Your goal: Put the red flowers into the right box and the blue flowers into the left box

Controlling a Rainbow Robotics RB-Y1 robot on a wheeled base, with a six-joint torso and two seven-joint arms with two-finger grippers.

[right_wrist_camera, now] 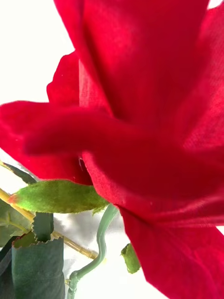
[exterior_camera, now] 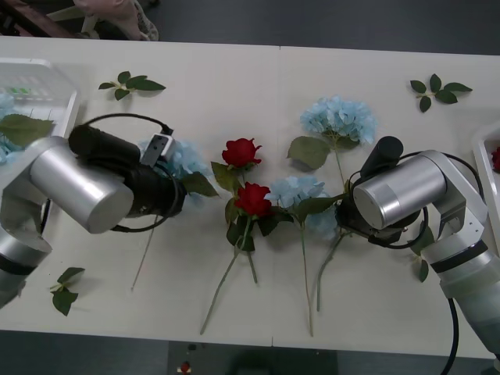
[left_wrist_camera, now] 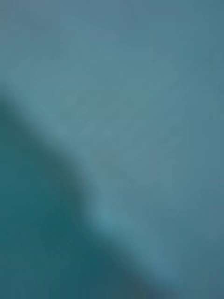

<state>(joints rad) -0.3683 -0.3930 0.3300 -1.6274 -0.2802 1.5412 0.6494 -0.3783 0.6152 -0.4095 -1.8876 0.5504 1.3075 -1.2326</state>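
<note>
Both arms low over the flowers on the table (exterior_camera: 234, 94).
Left gripper over a blue flower (exterior_camera: 186, 158), right gripper beside a red rose (exterior_camera: 253, 199); grip of both cannot be determined.

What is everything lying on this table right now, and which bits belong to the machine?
Red roses: three, deep red, two in the middle of the table, one just nearer the robot than the other, and a third at the right claw; a bit of red also shows in the right tray.
Blue hydrangeas: at least four, pale sky blue; one far right of middle, one beside the roses, one under the left arm, some in the left tray.
Loose leaf sprigs: three or more, green, far left, far right, near-left edge.
Left tray: one, white, far-left corner.
Right tray: one, white, right edge.
Table: one, white.
Left arm: silver and black, claw end over the left hydrangea.
Right arm: silver and black, claw end by the middle flowers, its camera tight against a red bloom.
</note>
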